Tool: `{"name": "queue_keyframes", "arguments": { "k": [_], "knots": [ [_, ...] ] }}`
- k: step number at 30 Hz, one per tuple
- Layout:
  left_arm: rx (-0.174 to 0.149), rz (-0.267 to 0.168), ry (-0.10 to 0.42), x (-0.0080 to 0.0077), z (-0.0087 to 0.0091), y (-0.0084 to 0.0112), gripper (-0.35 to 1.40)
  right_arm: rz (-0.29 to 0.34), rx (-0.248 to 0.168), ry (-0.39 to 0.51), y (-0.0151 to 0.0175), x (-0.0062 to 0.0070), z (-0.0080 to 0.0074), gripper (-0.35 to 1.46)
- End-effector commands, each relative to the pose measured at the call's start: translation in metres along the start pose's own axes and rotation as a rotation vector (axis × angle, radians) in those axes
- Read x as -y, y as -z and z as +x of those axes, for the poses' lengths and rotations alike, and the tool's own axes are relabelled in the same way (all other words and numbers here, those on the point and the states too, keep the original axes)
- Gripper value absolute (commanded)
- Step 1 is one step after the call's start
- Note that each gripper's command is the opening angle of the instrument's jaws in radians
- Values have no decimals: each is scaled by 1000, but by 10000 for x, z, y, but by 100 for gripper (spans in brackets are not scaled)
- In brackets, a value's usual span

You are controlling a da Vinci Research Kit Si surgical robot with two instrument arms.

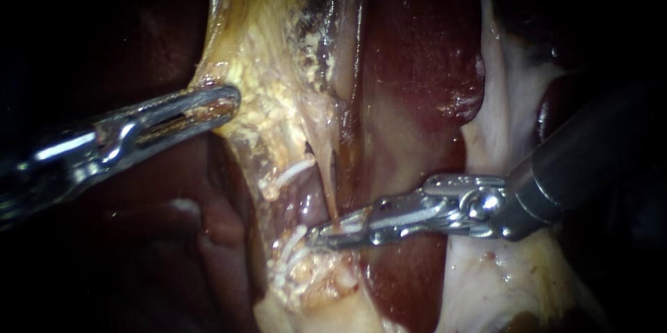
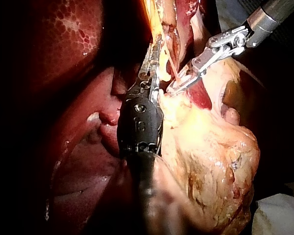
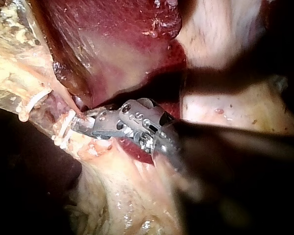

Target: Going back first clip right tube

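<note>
My left instrument [image 1: 221, 102] comes in from the left, its jaws shut on the yellow fatty tissue [image 1: 267, 76] of the gallbladder and holding it taut. A thin tan tube [image 1: 328, 180] runs down the middle. My right instrument [image 1: 321, 236] lies across the tube's lower end with a narrow gap between its jaws. A white clip [image 1: 290, 172] sits left of the tube, and several white clips [image 1: 288, 258] lie just below the right jaws. The right wrist view shows the right instrument [image 3: 81, 123] beside these clips [image 3: 63, 131].
Dark red liver [image 1: 417, 62] fills the space behind and right of the tube. Pale white tissue [image 1: 504, 96] hangs at the right, above my right instrument's shaft. In the left wrist view, a yellow fatty mass [image 2: 210, 147] lies beside my left instrument [image 2: 154, 63].
</note>
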Motion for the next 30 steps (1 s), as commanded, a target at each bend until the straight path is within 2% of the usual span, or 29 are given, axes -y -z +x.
{"name": "queue_keyframes", "arguments": {
  "k": [1,5,6,9,11,14,19,25,30],
  "knots": [
    [0,0,0,0,0,0,-35,0,0,0,0,0,0,-35],
    [1,0,0,1,0,1,-35,13,-3,0,0,1,0,-34],
    [1,0,0,1,0,1,-35,21,-19,1,0,1,0,-10],
    [1,0,0,1,1,1,-35,21,-36,0,0,2,0,38],
    [1,0,0,1,1,1,-35,-6,-50,0,0,2,0,52],
    [1,0,0,1,1,1,-35,-6,-57,12,1,3,0,56],
    [1,0,0,1,1,2,-35,-19,-76,135,2,7,0,60],
    [0,0,-1,0,1,3,-35,-42,-87,223,7,10,-1,60],
    [0,0,-1,0,1,3,-35,-48,-90,238,24,10,-2,60]
  ]
}}
